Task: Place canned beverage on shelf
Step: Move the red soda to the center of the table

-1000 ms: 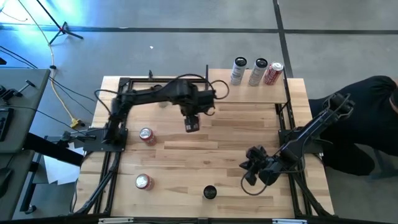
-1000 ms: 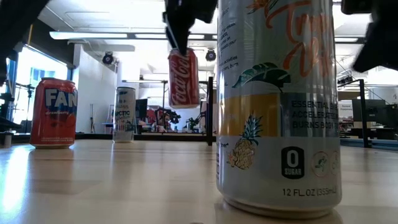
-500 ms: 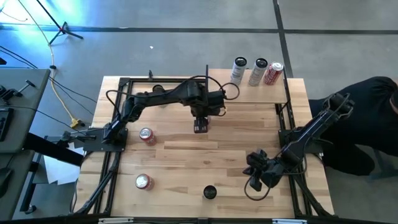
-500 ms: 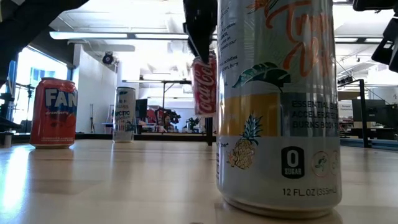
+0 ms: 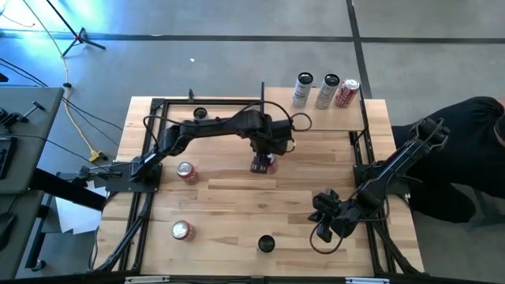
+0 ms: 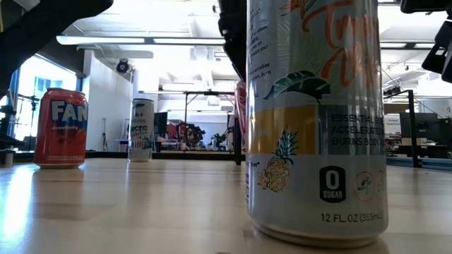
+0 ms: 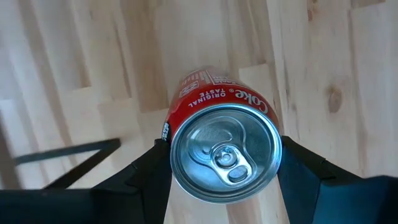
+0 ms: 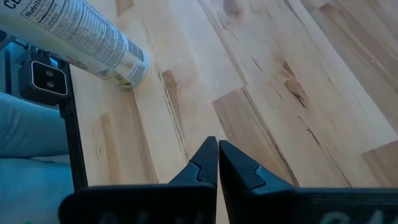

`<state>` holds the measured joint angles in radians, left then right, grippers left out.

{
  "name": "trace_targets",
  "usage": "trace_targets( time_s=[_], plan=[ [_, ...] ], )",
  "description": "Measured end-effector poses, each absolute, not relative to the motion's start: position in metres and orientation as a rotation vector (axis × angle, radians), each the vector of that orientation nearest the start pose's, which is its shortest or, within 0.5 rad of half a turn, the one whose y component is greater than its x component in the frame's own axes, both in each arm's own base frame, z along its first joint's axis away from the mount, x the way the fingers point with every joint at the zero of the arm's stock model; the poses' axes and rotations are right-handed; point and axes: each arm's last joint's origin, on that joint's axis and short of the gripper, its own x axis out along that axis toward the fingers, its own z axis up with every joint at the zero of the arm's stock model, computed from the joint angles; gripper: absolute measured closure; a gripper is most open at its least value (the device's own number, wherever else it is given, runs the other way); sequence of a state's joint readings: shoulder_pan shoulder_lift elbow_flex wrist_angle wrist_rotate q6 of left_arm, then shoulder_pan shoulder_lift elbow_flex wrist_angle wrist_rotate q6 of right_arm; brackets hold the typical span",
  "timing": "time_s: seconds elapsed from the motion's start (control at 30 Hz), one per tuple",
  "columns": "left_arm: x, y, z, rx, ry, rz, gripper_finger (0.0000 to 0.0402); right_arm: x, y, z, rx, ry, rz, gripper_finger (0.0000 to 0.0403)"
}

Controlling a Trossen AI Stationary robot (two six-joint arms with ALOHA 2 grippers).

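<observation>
- My left gripper (image 5: pixel 261 163) is squeezed tight around a red Coke can (image 7: pixel 225 148), one dark finger on each side of it, and the can is up off the wood.
- A second ago this gripper sat left of the middle of the high view. Now it has slid right, to the middle of the table (image 5: pixel 237 197), closer to the shelf.
- In the low view the red can used to hang in plain sight. Now it is almost hidden behind the big pineapple can (image 6: pixel 314 120) near the camera.
- The shelf (image 5: pixel 316 117) is in the upper right of the high view. Three cans (image 5: pixel 324 91) already stand along its far edge.
- I think the carry is about half done. The can must go up and right some more.
- My right gripper (image 8: pixel 217 163) waits at the lower right of the high view, fingers pressed together with nothing between them.
- Four more cans (image 5: pixel 186 172) stand on the table, left and bottom.
</observation>
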<state>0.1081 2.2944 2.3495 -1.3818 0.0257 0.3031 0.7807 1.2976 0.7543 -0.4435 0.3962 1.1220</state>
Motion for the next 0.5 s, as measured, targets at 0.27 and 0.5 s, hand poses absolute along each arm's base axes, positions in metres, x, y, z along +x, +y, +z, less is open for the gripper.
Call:
trace_targets(
  time_s=[0.27,0.5],
  plan=[
    [0.463,0.049,0.265,0.173,1.357,-0.167,0.0193,0.18,0.162,0.204,0.498,0.884,-0.141,0.0402],
    [0.466,0.049,0.257,0.165,1.369,-0.176,0.0183,0.179,0.162,0.204,0.498,0.884,-0.142,0.0402]
  ],
)
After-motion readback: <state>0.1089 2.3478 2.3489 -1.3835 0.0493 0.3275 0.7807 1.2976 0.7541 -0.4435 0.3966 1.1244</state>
